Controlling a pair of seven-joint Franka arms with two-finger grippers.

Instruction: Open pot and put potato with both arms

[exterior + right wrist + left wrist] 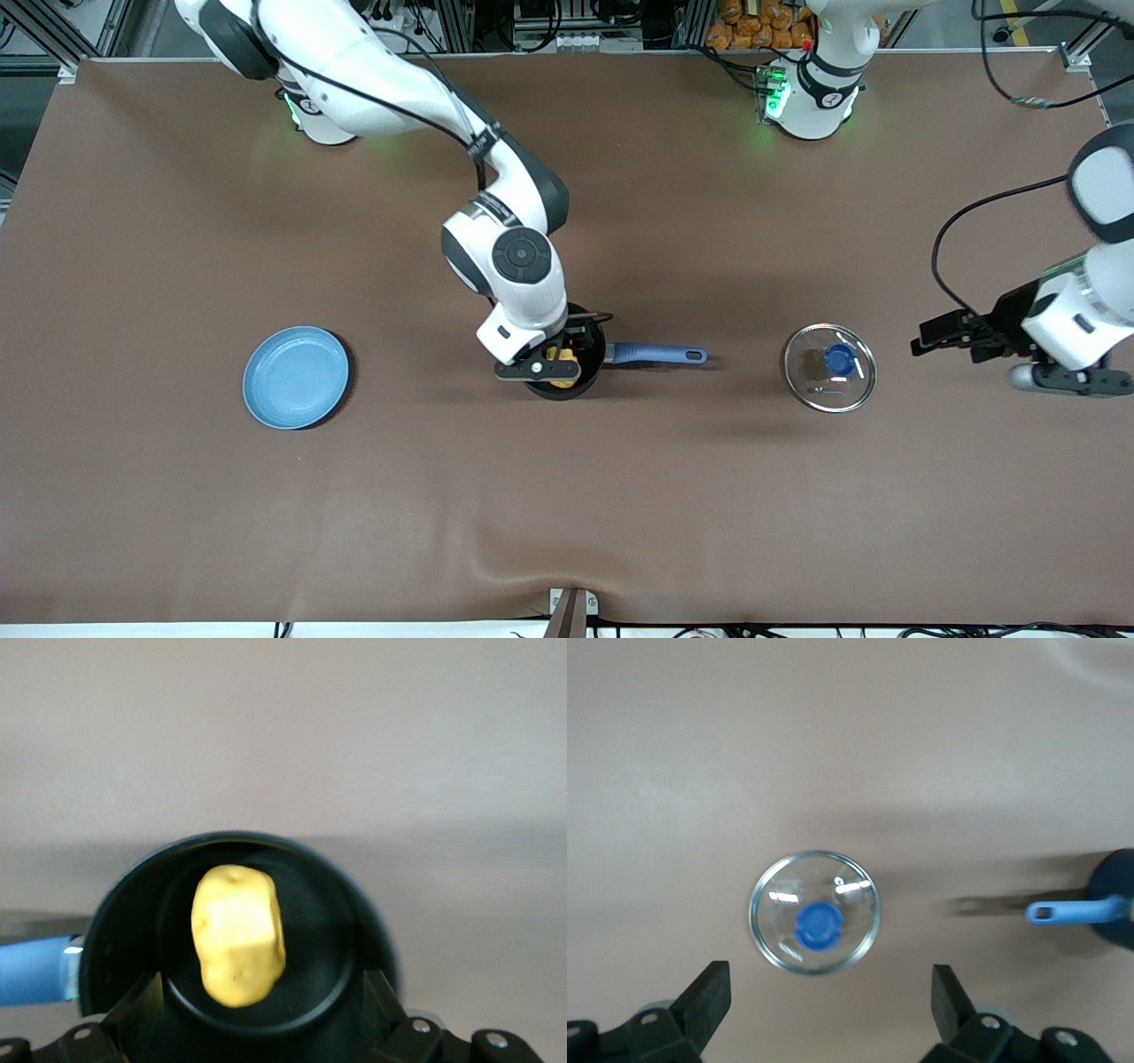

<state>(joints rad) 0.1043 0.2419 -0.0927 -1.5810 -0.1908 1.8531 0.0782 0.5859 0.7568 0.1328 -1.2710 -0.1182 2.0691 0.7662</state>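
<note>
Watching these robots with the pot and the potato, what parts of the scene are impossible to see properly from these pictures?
- Front view: the right gripper and its wrist cover most of the pot; only slivers of the potato show.
- Right wrist view: the pot handle is cut off by the edge.
- Left wrist view: the pot is cut off by the edge; only its handle and part of its bowl show.

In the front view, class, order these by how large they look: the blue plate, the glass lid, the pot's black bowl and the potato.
1. Blue plate
2. Glass lid
3. Pot bowl: looks near the lid's size, but the right gripper covers part, so this place is unsure
4. Potato, mostly hidden
</note>
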